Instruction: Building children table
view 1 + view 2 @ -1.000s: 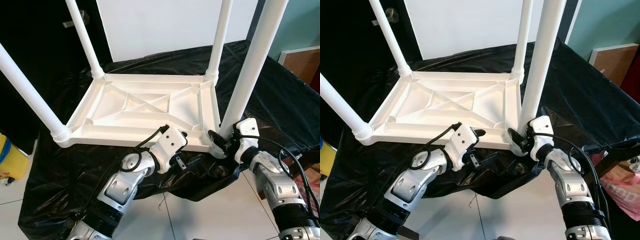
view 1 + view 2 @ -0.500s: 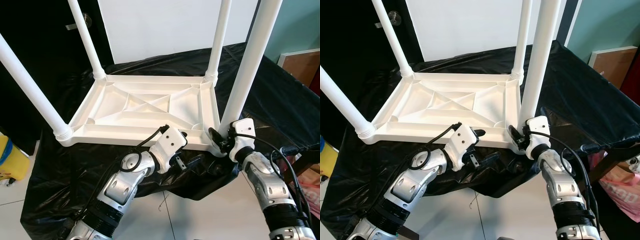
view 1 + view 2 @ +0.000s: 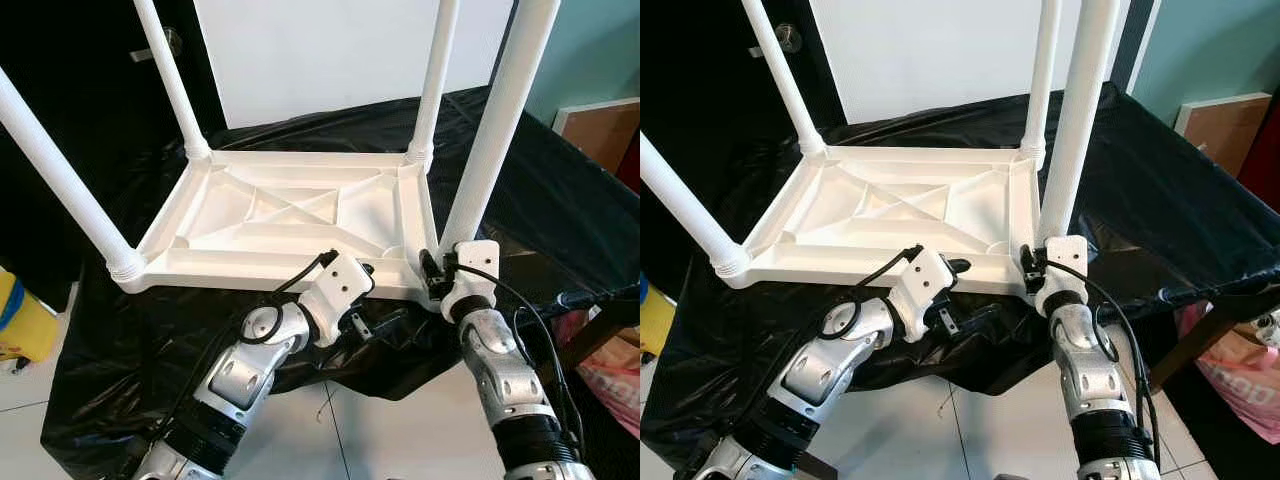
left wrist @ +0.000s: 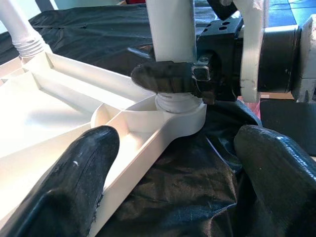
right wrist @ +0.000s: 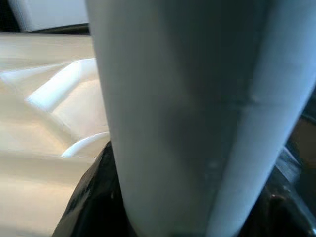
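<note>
A white plastic children's table (image 3: 290, 215) lies upside down on a black sheet, its four legs pointing up. My right gripper (image 3: 432, 275) is shut on the near right leg (image 3: 490, 130) just above its socket at the tabletop corner. One of its black fingers (image 4: 165, 78) wraps the leg base. Up close, the leg (image 5: 187, 113) is a wide white tube. My left gripper (image 3: 375, 297) is open at the table's near rim, left of that corner. One finger (image 4: 74, 182) rests on the ribbed underside; the other (image 4: 276, 173) is over the sheet.
The black plastic sheet (image 3: 560, 190) covers the work surface and hangs over its near edge. A yellow object (image 3: 20, 320) sits on the tiled floor at left. At right are a brown board (image 3: 600, 120) and a pink bag (image 3: 1240, 370). A dark door (image 3: 90, 70) stands behind.
My right forearm has swung left and now stands almost straight below the leg base, still gripping it. The left arm and the table have stayed put.
</note>
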